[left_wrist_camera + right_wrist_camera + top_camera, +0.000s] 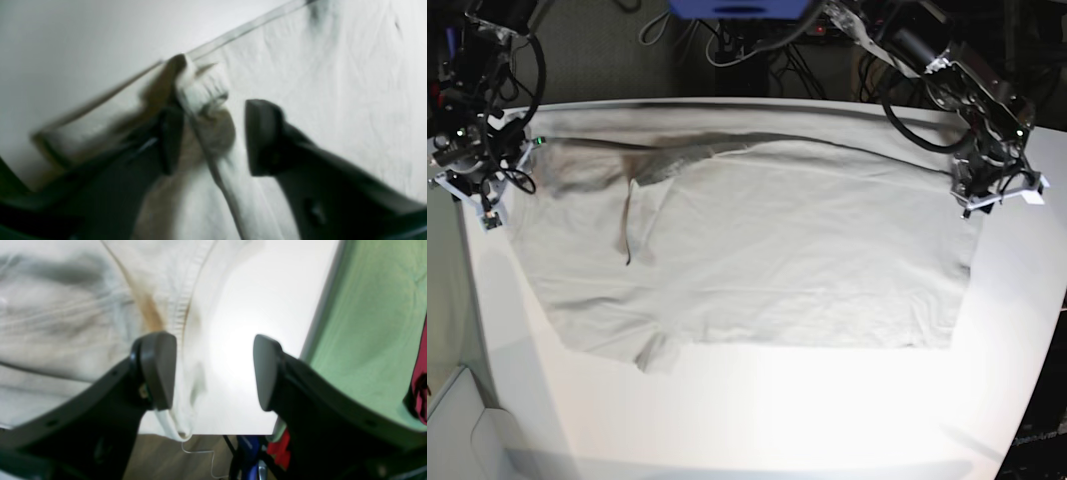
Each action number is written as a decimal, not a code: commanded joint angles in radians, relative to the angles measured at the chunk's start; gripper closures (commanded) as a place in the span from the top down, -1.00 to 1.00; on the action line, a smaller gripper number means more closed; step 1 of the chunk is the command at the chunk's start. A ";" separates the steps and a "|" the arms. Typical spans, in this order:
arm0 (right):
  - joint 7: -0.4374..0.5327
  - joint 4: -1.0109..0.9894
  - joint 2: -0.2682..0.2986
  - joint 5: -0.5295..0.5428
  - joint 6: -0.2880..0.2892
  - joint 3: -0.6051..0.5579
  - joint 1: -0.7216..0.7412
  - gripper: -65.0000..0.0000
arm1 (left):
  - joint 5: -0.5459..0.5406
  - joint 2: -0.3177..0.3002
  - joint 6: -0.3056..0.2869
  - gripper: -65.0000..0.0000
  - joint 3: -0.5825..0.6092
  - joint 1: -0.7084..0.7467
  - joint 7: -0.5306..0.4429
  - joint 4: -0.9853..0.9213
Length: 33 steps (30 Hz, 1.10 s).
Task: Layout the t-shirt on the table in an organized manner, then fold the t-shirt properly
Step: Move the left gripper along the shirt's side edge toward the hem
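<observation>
The pale grey-beige t-shirt (757,240) lies spread wide and wrinkled across the far half of the white table (777,410). My left gripper (980,195) is at the shirt's right edge. In the left wrist view, the left gripper (217,136) has its jaws apart, with a raised fold of the shirt's hem (200,90) between them, against one finger. My right gripper (487,185) is at the shirt's left end. In the right wrist view, the right gripper (211,371) is open over bare table (260,306), with the shirt's seamed edge (180,306) beside one finger.
The table's edge (320,313) runs close to the right gripper, with green floor (373,323) beyond it. A corner of the shirt (180,433) hangs over the table edge. Cables and gear (757,40) lie behind the table's far side.
</observation>
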 commanded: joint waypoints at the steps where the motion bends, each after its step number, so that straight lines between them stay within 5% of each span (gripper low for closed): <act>1: 0.013 0.015 0.014 0.004 -0.008 0.002 0.008 0.15 | -0.013 -0.007 -0.002 0.12 0.004 -0.015 -0.013 0.022; 9: 0.018 0.021 0.020 0.006 -0.008 0.002 0.028 0.15 | -0.169 -0.007 -0.002 0.46 0.005 -0.013 -0.014 0.074; 17: 0.010 0.021 0.021 0.004 -0.008 0.002 0.062 0.15 | -0.240 -0.007 -0.002 0.47 0.010 -0.059 -0.105 0.031; 22: 0.017 0.017 0.017 0.006 -0.008 0.002 0.059 0.15 | -0.241 -0.007 -0.003 0.47 0.007 -0.070 -0.241 0.022; 33: 0.020 0.017 0.021 0.007 -0.008 0.002 0.072 0.15 | -0.306 -0.010 -0.002 0.47 0.005 -0.076 -0.260 0.035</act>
